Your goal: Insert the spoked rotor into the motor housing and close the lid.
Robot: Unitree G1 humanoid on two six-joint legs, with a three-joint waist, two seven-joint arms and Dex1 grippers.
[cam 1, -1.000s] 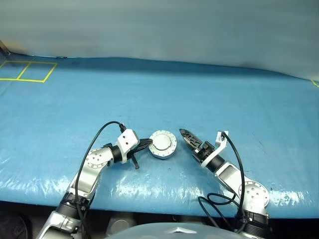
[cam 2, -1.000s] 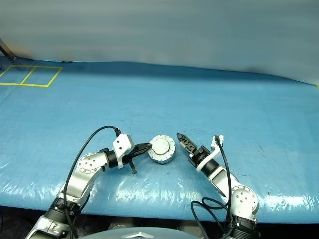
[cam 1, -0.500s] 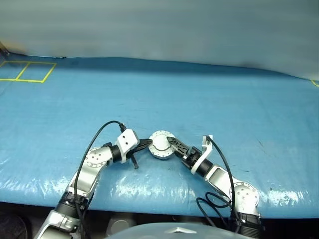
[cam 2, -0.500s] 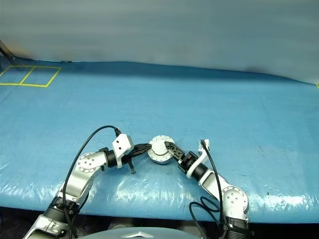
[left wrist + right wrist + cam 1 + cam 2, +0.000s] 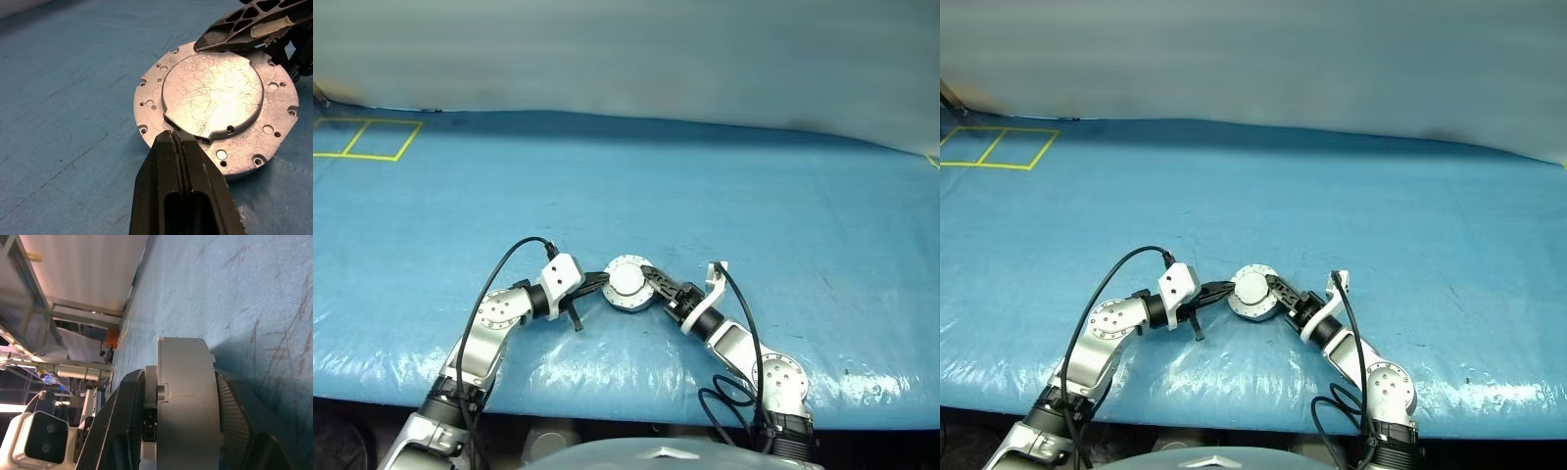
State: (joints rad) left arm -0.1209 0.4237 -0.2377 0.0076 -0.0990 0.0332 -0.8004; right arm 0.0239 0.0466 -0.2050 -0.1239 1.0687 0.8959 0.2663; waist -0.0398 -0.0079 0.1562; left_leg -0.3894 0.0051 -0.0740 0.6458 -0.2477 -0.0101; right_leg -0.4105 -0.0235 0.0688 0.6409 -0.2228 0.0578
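The motor housing [image 5: 628,284] lies flat on the blue table with the lid [image 5: 212,93] down over it, plain grey face up. The spoked rotor is hidden. My left gripper [image 5: 601,285] is shut, its tip [image 5: 174,139] resting at the housing's left rim by a notch in the lid's edge. My right gripper [image 5: 647,280] comes in from the right and clamps the housing edge-on: one finger [image 5: 244,22] lies across the lid, the other finger [image 5: 232,416] sits against the underside [image 5: 186,396].
A blue sheet [image 5: 754,196] covers the table. Yellow taped squares [image 5: 367,139] mark its far left corner. The table's front edge [image 5: 607,392] runs beneath both arms. A grey wall stands at the back.
My right gripper moved left from a gap beside the housing onto it, and its fingers closed over the lid and underside. The left gripper and the housing stayed put.
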